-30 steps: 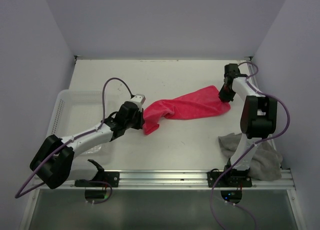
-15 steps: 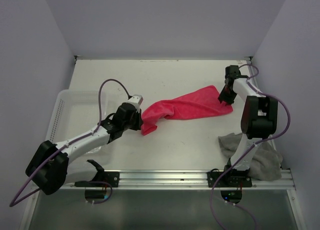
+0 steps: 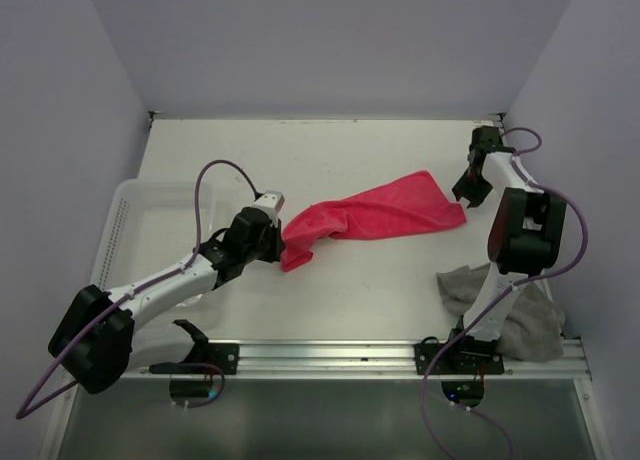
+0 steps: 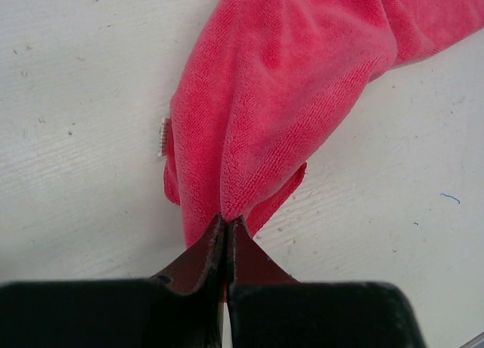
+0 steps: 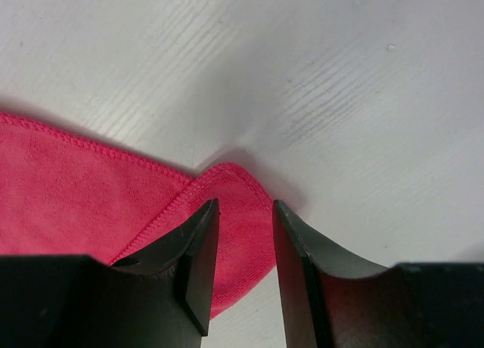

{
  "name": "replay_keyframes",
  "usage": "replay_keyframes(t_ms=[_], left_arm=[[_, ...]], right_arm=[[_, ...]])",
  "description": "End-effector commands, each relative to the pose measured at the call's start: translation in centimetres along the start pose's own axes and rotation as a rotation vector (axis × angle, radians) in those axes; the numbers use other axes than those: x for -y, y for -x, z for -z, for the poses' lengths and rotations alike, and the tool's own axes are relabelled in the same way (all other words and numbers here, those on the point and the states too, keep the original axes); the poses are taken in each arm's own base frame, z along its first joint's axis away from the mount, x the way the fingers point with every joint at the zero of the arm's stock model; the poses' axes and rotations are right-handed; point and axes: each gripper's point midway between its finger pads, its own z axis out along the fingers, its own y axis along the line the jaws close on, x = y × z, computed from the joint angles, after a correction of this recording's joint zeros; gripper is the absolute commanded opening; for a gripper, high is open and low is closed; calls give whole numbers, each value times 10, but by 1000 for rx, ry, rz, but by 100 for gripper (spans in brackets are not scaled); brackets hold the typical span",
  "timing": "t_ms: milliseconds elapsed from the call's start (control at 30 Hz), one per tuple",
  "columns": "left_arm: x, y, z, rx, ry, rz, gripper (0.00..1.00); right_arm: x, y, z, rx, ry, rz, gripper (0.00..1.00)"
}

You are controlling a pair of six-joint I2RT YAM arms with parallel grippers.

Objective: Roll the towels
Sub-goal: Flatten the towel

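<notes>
Trailing from clamped left pincer [image 4: 225, 227], pink towel [image 4: 287, 98]

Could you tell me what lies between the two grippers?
The pink towel spans that stretch in the top view: the left gripper pinches one end, the right gripper stands open at the other corner.

You can't see how much of the pink towel [image 4: 287, 98] is inside the left gripper [image 4: 227, 231]. The cloth just vanishes where the fingertips meet, and past the fingers it runs off the top and right edges of that wrist view. There's a tiny white tag [image 4: 162, 136] on the fold to the left of the fingers, too small to read.

On the right wrist view, the towel's corner slips under one finger of the right gripper [image 5: 243, 212], and the rest is cut off by the left edge.

From above, the right arm [image 3: 520, 230] covers part of the grey towel [image 3: 530, 330], and the left arm [image 3: 170, 280] covers part of the white basket [image 3: 125, 195].
</notes>
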Motion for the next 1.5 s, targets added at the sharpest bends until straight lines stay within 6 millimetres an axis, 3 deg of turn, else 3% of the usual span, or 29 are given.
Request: replay_keyframes(t_ms=[0,533,767,933,1067,1133,1167,1333,1467], left_arm=[[5,10,3,44,-14,12,0],[6,9,0,38,-26,4,0],[7,9,0,40,-25,5,0],[5,9,0,41,-21,6,0],[5,8,1,41,-21,9,0],[5,8,1,44,-22,9,0],[5,7,1,42,-22,10,0],[5,6,1,40,-23,11,0],[5,7,1,44,-23,10,0]], right_arm=[[-6,12,-1,22,-11,-21,38],[-13,1,-29,-27,-9,-8,31],[-11,10,-23,-1,-23,-2,17],[-12,21,-13,23,-22,5,0],[-16,27,-7,38,-1,2,2],[-21,28,-7,31,17,3,21],[-23,29,-7,29,20,2,24],[-27,23,-18,-6,27,2,34],[-26,13,-27,-31,25,4,34]])
